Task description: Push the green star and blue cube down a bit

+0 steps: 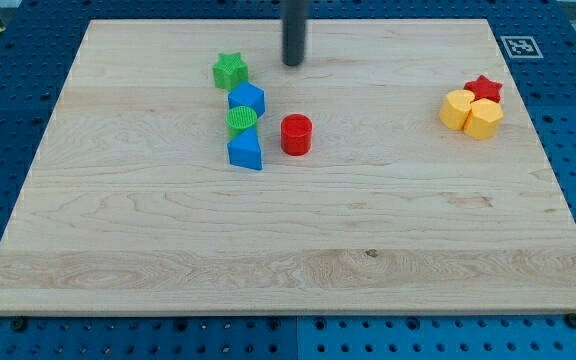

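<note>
Here the green star (230,70) sits near the view's top of the wooden board (288,260), a little left of centre, and the blue cube (247,99) lies just below and right of it, so close that the two look to be touching or nearly so. Under the cube comes a green cylinder (242,120) and then a blue triangular block (246,152), the four making a short column; a red cylinder (296,134) stands just to the right of that column. Well apart at the view's right, a red star (484,88) and two yellow blocks (473,113) huddle together. My tip (293,63) is moving fast, low over the board, to the right of the green star and above the blue cube, clear of both, touching no block; being a bare rod, it has nothing to open or close. Both task blocks look small, rigid and light, likely to slide easily on the smooth wood and to spin if struck off-centre, the star especially with its points. I judge the best contact is the star's upper edge, pressed centrally, so that it bears down on the cube. The risk is that the cube in turn shoves the green cylinder and the triangular block below it.
</note>
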Robot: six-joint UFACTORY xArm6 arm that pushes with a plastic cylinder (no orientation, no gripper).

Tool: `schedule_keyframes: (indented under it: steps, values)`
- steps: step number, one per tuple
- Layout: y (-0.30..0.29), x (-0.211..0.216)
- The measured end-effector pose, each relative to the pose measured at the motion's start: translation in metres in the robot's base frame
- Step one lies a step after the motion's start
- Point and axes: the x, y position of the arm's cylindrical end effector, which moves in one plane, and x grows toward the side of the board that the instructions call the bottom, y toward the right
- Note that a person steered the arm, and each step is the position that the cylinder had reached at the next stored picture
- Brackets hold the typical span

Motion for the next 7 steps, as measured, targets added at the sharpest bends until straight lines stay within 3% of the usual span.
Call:
schedule_keyframes:
  steps: [1,2,5,7]
  values:
    - [-0.083,-0.02]
    - [-0.122,0.01]
    - [-0.057,0.035]
    - [-0.074,0.059]
